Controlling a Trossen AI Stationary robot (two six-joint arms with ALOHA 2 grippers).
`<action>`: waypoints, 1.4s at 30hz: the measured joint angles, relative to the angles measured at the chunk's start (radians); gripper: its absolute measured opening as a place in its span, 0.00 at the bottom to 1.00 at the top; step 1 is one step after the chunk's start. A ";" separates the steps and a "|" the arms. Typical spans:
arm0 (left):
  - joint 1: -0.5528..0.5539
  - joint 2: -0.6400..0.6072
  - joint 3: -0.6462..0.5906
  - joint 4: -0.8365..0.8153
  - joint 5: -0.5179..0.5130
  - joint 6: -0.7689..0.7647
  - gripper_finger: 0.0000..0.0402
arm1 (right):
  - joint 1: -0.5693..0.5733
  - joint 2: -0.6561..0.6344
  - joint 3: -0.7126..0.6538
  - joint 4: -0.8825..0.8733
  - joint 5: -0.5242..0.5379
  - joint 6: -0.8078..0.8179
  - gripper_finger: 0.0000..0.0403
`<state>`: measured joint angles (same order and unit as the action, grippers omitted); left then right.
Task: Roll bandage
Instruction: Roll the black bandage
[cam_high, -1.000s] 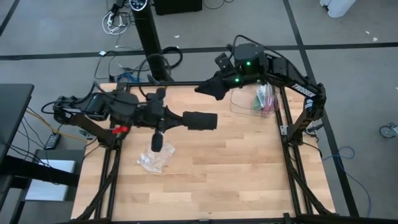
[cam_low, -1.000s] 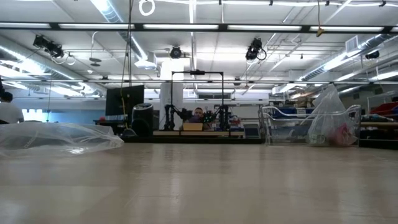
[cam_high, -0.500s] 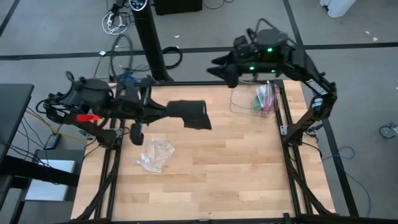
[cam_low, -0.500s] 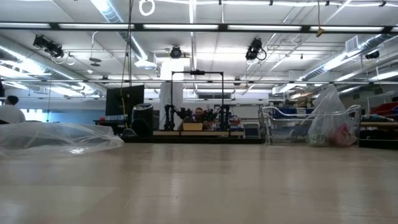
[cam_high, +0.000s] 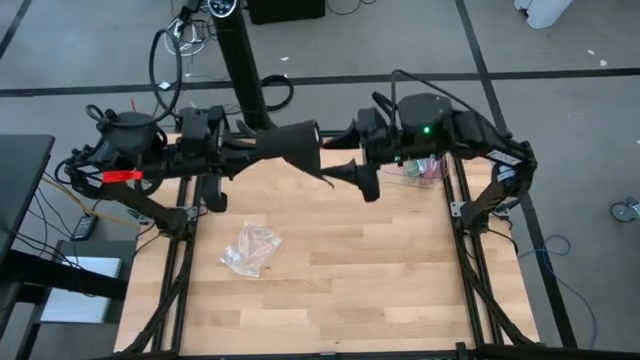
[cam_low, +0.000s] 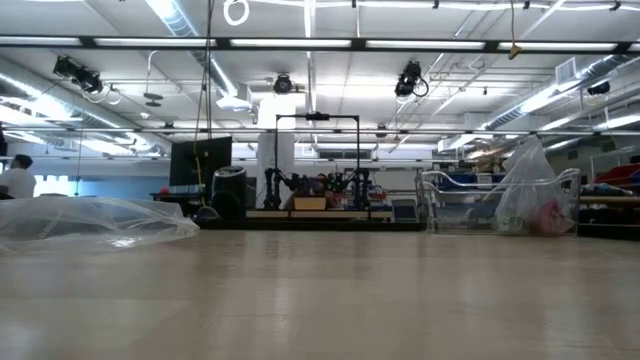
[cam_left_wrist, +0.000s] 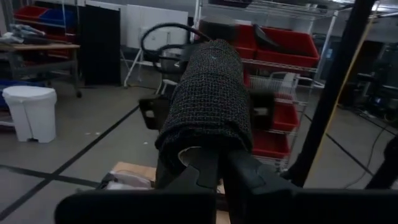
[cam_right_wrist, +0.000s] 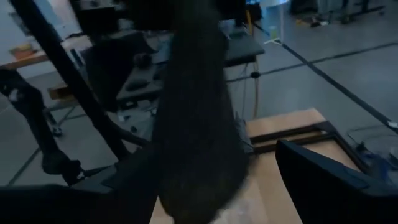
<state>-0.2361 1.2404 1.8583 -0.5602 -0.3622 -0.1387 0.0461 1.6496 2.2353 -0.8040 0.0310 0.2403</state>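
High view: left gripper (cam_high: 262, 146), clamping the dark charcoal fabric bandage roll (cam_high: 298, 143), has swung it up to the wide-open right gripper (cam_high: 352, 152), suggesting a handover.

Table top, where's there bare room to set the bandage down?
The near half of the table is bare, as is the middle right of the clear plastic bag. The far edge is crowded: both grippers, the bandage, a wire basket.

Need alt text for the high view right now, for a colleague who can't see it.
Left gripper, shut on the bandage, holds it above the table's far edge. The right gripper, fingers open, faces it. A clear bag lies on the table nearer the left side.
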 joint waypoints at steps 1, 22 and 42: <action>0.003 0.000 0.000 0.002 -0.001 0.000 0.03 | 0.007 0.007 0.000 0.005 0.001 0.001 0.76; 0.015 -0.034 0.000 0.034 -0.030 0.044 0.03 | 0.027 -0.019 0.000 -0.014 0.132 0.044 0.76; 0.015 -0.034 -0.001 0.072 -0.035 0.087 0.03 | 0.000 0.095 0.000 0.099 0.137 0.004 0.58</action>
<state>-0.2214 1.2064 1.8576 -0.4884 -0.3976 -0.0520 0.0456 1.7451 2.2356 -0.7052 0.1684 0.2447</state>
